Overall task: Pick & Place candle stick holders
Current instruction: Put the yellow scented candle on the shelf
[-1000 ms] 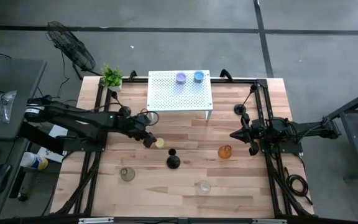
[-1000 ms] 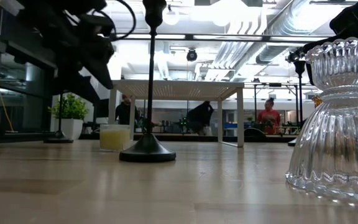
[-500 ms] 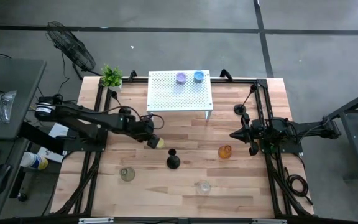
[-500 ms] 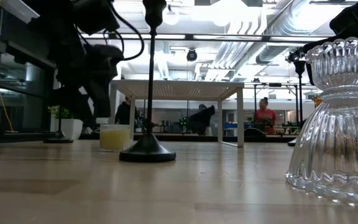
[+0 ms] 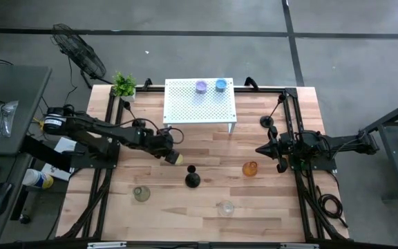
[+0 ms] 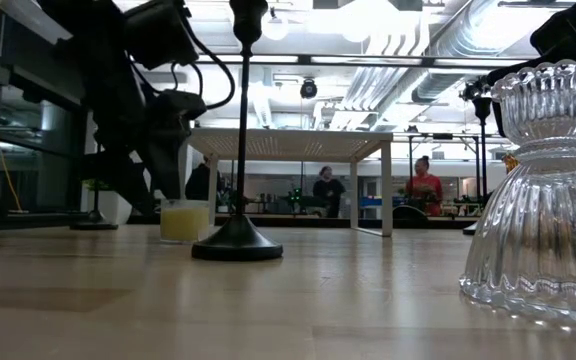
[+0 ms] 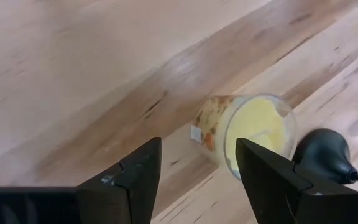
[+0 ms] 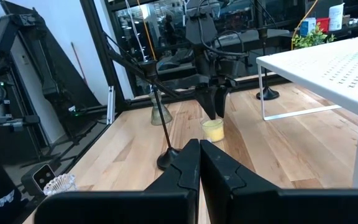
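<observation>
A yellow glass cup (image 7: pixel 253 130) stands upright on the wooden table (image 5: pixel 206 145), left of centre (image 5: pixel 177 158). My left gripper (image 7: pixel 197 142) hovers open just above and beside it, slanting down, one finger on each side of the cup's near rim; in the right wrist view its fingers (image 8: pixel 213 102) end just over the cup (image 8: pixel 213 129). A slim black candlestick (image 5: pixel 193 179) stands on its round base right of the cup. My right gripper (image 5: pixel 260 149) waits shut at the table's right side.
A white perforated shelf (image 5: pixel 200 102) at the back carries a purple cup (image 5: pixel 201 86) and a blue cup (image 5: pixel 220 85). An amber cup (image 5: pixel 250 168), a clear ribbed holder (image 5: pixel 225 207) and a pale green one (image 5: pixel 141 194) stand nearer. A potted plant (image 5: pixel 123 84) sits far left.
My left gripper has come down and a little toward the table's right, closing in on the yellow cup, and has tipped more steeply downward. The cup and the other holders have stayed where they were.
</observation>
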You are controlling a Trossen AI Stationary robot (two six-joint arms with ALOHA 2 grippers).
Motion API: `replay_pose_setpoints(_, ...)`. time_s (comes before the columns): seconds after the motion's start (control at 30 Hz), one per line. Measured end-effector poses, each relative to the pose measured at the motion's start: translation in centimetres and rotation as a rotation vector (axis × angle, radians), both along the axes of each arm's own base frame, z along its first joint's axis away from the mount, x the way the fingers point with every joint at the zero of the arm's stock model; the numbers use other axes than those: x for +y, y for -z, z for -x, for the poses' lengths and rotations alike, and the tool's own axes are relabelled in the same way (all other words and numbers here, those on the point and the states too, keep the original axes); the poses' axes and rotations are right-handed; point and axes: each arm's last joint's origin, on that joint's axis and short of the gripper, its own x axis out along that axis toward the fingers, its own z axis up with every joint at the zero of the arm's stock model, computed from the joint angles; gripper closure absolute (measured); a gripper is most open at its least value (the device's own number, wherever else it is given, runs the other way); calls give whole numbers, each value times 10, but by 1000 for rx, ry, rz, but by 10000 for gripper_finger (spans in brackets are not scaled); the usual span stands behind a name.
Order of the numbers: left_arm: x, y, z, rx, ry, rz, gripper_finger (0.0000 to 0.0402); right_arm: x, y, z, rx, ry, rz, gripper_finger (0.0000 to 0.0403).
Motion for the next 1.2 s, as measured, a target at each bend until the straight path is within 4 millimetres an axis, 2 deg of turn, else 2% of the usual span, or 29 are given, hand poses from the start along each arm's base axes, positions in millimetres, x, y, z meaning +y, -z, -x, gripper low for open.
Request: replay_pose_setpoints(1.2, 0, 1, 2, 23, -14, 28, 203, 0, 0, 0, -5, 0, 0, 400)
